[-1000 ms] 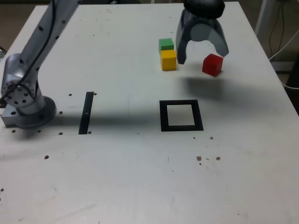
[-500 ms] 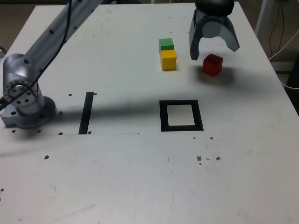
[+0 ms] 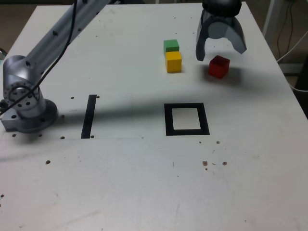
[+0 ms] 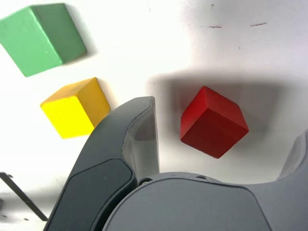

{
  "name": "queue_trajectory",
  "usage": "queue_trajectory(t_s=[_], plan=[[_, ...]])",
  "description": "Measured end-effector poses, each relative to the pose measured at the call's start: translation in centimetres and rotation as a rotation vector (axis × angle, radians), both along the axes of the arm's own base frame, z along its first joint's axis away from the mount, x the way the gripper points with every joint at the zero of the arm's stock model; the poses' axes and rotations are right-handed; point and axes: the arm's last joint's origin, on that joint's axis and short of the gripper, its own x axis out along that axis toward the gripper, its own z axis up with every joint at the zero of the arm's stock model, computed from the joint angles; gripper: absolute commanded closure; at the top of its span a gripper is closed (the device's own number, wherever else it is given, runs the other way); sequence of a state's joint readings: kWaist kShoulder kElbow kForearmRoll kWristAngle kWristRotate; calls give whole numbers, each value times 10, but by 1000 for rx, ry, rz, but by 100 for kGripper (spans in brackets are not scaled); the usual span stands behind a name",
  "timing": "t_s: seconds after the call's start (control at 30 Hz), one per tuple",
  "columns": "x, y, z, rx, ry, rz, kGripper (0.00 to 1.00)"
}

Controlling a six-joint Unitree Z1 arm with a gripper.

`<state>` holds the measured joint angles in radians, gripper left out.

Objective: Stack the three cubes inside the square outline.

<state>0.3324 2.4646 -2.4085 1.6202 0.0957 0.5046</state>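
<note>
Above the red cube (image 3: 219, 67) in the exterior view, the gripper (image 3: 221, 54) hangs with its jaws spread, the yellow cube (image 3: 173, 62) and green cube (image 3: 171, 46) standing to the exterior view's left beyond the square outline (image 3: 186, 119), while the wrist view shows the red cube between the open fingers (image 4: 144, 139).

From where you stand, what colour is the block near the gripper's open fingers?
Red; the block shows best in the wrist view.
</note>
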Motion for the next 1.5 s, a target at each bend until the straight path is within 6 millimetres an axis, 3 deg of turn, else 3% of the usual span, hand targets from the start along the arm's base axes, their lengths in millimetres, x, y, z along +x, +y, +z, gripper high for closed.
queue_trajectory(t_s=[0.53, 1.0, 1.2, 1.37, 1.5], plan=[[3, -3, 1, -39, 15, -433, 2], [4, -4, 0, -17, 30, -456, 3], [11, -6, -21, -32, 65, -452, 5], [14, -7, -27, -34, 73, -441, 12], [16, -7, -32, -23, 84, -428, 29]])
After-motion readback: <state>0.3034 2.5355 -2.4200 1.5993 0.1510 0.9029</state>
